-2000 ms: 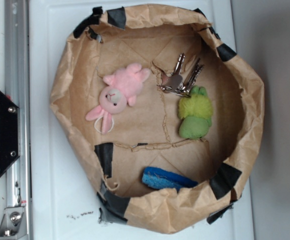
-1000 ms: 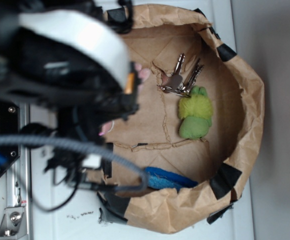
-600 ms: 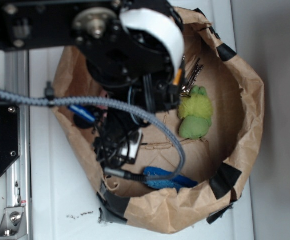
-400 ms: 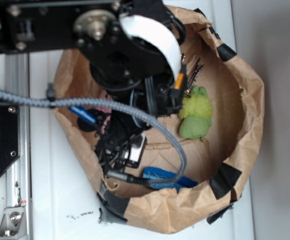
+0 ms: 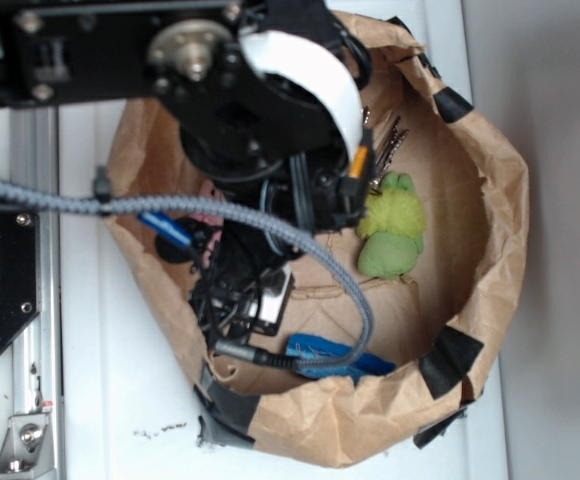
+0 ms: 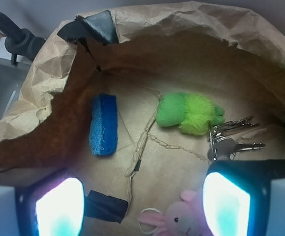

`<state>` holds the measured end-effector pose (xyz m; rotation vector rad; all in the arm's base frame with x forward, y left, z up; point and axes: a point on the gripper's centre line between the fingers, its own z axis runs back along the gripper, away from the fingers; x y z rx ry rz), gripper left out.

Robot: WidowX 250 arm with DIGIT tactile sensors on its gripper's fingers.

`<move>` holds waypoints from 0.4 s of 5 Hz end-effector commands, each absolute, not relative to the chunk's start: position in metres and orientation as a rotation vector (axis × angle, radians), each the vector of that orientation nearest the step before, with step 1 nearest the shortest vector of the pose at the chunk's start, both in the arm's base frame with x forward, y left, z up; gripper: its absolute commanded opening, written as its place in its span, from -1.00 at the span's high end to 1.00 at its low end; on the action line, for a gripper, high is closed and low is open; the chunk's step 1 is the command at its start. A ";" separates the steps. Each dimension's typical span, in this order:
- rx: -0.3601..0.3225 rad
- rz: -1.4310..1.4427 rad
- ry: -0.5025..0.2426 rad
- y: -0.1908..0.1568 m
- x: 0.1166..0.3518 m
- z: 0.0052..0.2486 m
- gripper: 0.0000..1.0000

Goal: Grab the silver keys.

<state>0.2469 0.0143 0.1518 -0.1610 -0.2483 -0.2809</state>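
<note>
Lying on the floor of the crumpled brown paper bag (image 6: 191, 29), the small bunch of shiny silver keys (image 6: 229, 137) sits fanned out on its ring, touching the end of the fuzzy green plush toy (image 6: 189, 113). From the wrist view the keys are off to the right, just beyond the right-hand one of the two glowing fingers (image 6: 226, 204); those fingers stand apart, released, with nothing between them. From overhead the black arm hides most of the bunch, with only the key tips (image 5: 388, 140) poking out past it.

To do this well, I'd say the fingers need to shift right until the bunch is centred between them, then come straight down and close across the ring end, clear of the green toy.

Sharing the bag are a blue rectangular sponge (image 6: 103, 124) lying to the left, well apart from the keys, and a pink plush bunny (image 6: 178, 220) at the near edge, between the fingers. Black tape patches the bag's rim, and the bag rests on a white worktop (image 5: 130, 400).
</note>
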 end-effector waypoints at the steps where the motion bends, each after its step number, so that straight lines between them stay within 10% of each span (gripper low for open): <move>1: -0.151 -0.256 -0.273 0.018 0.251 0.158 -1.00; 2: -0.107 -0.236 -0.220 0.028 0.263 0.136 -1.00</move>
